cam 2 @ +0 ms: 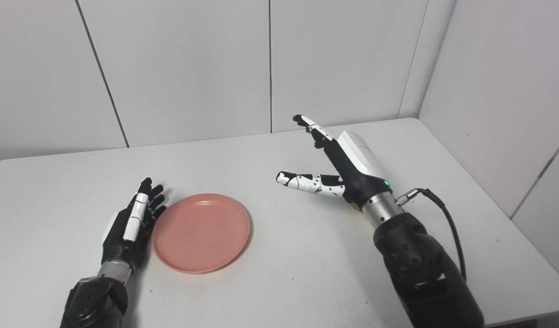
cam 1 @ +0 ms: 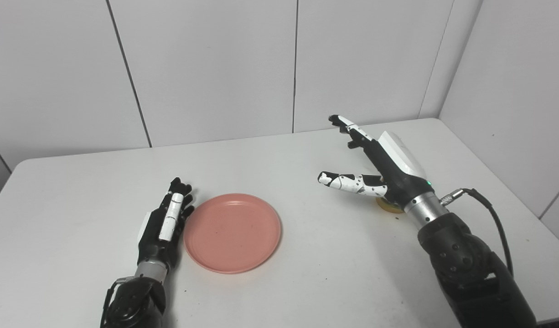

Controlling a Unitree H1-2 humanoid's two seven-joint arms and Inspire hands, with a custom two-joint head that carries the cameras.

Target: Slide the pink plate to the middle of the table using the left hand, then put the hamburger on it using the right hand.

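Lying flat with fingers spread against the left rim of the pink plate (cam 1: pixel 232 232) at lower centre, the left hand (cam 1: pixel 166 223) is judged mid-slide, while the hamburger (cam 1: pixel 389 206), largely hidden under the raised, spread right hand (cam 1: pixel 380 166), is yet to be grasped.

The left hand (cam 1: pixel 166 218) is laid low and flat, its fingers held straight and close together, pointing away from the body, with nothing grasped. Its dark forearm is seen rising from the bottom edge at the left. The right hand (cam 1: pixel 375 159) is raised higher, its fingers (cam 1: pixel 348 125) stretched up and away, the thumb spread wide to the side, nothing held. Its arm is angled in from the lower right, with a cable looped at the wrist.
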